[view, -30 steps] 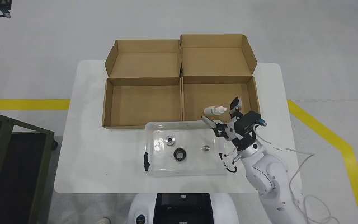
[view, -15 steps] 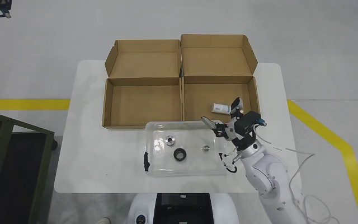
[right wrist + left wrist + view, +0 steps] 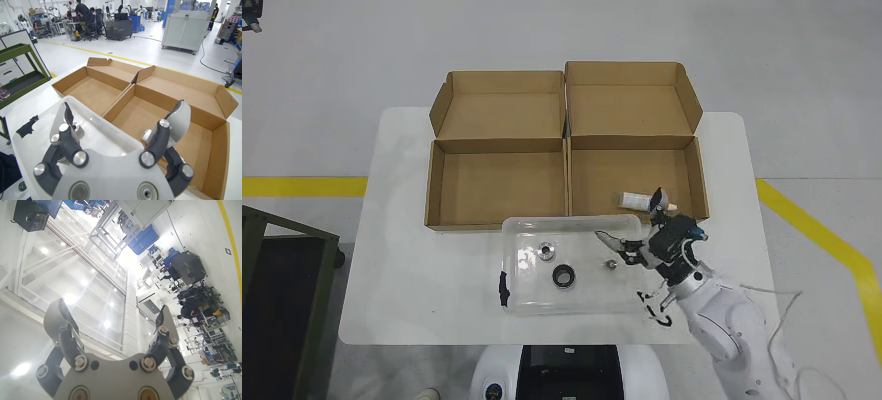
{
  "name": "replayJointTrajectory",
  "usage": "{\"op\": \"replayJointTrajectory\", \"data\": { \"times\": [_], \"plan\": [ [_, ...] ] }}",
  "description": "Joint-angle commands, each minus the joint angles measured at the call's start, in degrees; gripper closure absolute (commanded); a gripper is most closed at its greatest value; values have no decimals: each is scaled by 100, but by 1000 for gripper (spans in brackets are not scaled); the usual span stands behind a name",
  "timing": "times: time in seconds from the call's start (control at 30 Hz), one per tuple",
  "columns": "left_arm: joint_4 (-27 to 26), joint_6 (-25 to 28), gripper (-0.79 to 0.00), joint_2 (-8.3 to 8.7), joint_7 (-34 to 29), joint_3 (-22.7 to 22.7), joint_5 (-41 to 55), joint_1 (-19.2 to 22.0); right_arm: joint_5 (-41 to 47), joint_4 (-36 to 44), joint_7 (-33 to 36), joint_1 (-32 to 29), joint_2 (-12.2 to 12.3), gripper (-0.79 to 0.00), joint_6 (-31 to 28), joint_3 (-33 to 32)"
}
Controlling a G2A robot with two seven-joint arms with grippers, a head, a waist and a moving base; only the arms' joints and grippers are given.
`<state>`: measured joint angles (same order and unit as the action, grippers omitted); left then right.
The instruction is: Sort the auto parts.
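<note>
right gripper [image 3: 630,213]: jaws spread wide, nothing between the pads. it hangs astride the seam where the clear plastic tray [image 3: 517,300] meets the front wall of the right-hand brown cardboard box [image 3: 602,175], with one finger over the tray and the other over the box.

the small white cylindrical part with a pale cap [image 3: 642,201] lies on its side on the floor of that box. it sits close to the front wall, just beside my outer finger.

left in the tray:
- small silver metal piece [image 3: 610,264], nearest my inner finger
- black ring [image 3: 564,275]
- silver flanged bush [image 3: 541,253]

in my wrist view the silver lump by the inner finger is probably the flanged bush, though half of it is hidden.

the left-hand brown cardboard box [image 3: 497,185] holds nothing i can see. both boxes and the tray stand on the white table [image 3: 402,250].

left gripper [image 3: 113,311]: spread wide, empty, pointed up at the ceiling.

risks:
- dropping straight down from here would land a finger on the tray rim or the box wall and shove either one.
- the outer finger could knock the white part.
- the small piece may skid away from closing pads.
</note>
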<state>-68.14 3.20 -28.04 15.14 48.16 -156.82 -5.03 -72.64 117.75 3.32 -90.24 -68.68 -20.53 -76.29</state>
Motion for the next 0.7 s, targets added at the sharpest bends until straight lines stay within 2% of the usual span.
{"op": "replayJointTrajectory", "data": {
  "times": [0.0, 0.3, 0.67],
  "plan": [
    [0, 0, -785, 0, 0, 0, 0, 0, -61, 166, 201, -131, 24, -785, -108, -59],
    [0, 0, -785, 0, 0, 0, 0, 0, -231, 742, 1165, -608, 96, -785, -392, -61],
    [0, 0, -785, 0, 0, 0, 0, 0, -427, 1031, 2795, -528, 82, -785, -49, 575]
  ]
}}
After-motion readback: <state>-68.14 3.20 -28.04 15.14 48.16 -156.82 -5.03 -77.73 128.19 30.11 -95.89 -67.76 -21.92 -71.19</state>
